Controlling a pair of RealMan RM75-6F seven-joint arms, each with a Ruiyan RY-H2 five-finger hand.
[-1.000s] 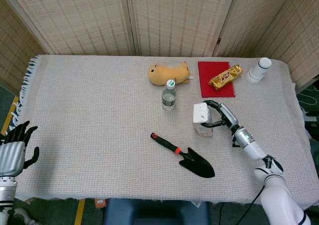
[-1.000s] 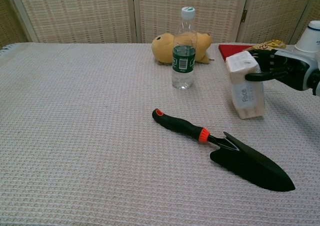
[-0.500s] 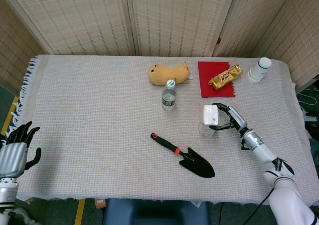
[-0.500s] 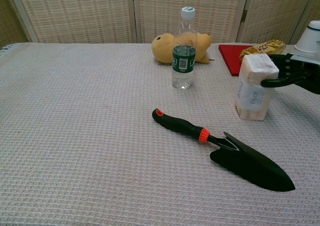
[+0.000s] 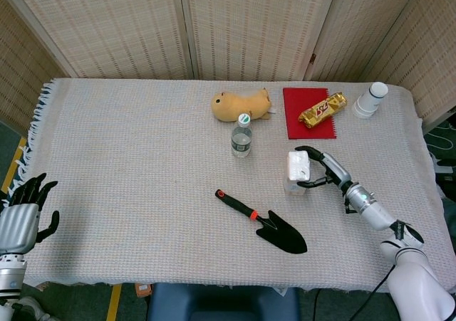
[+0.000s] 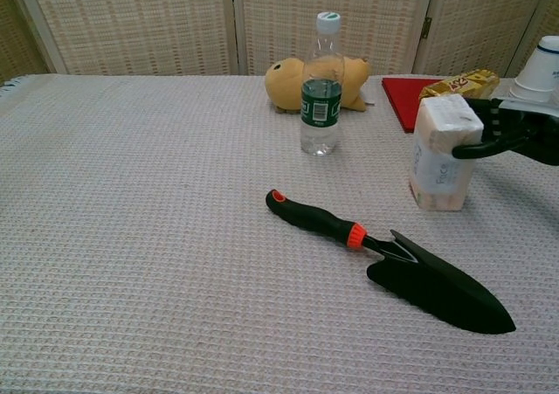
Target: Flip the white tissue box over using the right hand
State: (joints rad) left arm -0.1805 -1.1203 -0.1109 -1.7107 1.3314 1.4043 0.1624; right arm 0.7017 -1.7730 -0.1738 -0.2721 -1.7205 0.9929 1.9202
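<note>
The white tissue box (image 5: 297, 170) stands on end on the bench (image 5: 142, 164), right of centre, between the water bottle (image 5: 241, 136) and the right edge, with the red mat (image 5: 306, 119) behind it. In the chest view it stands nearly upright, its top tipped a little toward the right hand (image 5: 324, 171). A second ago it stood further left and leaned the other way; half a second ago it had shifted right and stood straighter, and since then it has scarcely moved.

The right hand reaches in from the right, its dark fingers (image 6: 489, 125) curled about the upper part of the box, one over the top edge and one against the near face. Whether they still press it or merely touch it cannot be told from either view. The box is tipped up but not turned over: it rests on a narrow end, already upright, and the hand is letting go. It would need one more push over that end to fall onto the opposite face.

The trowel (image 5: 262, 223) lies just in front, close enough that a falling box might land on its blade. The left hand (image 5: 20, 221) hangs off the bench's left corner, fingers spread, holding nothing.
</note>
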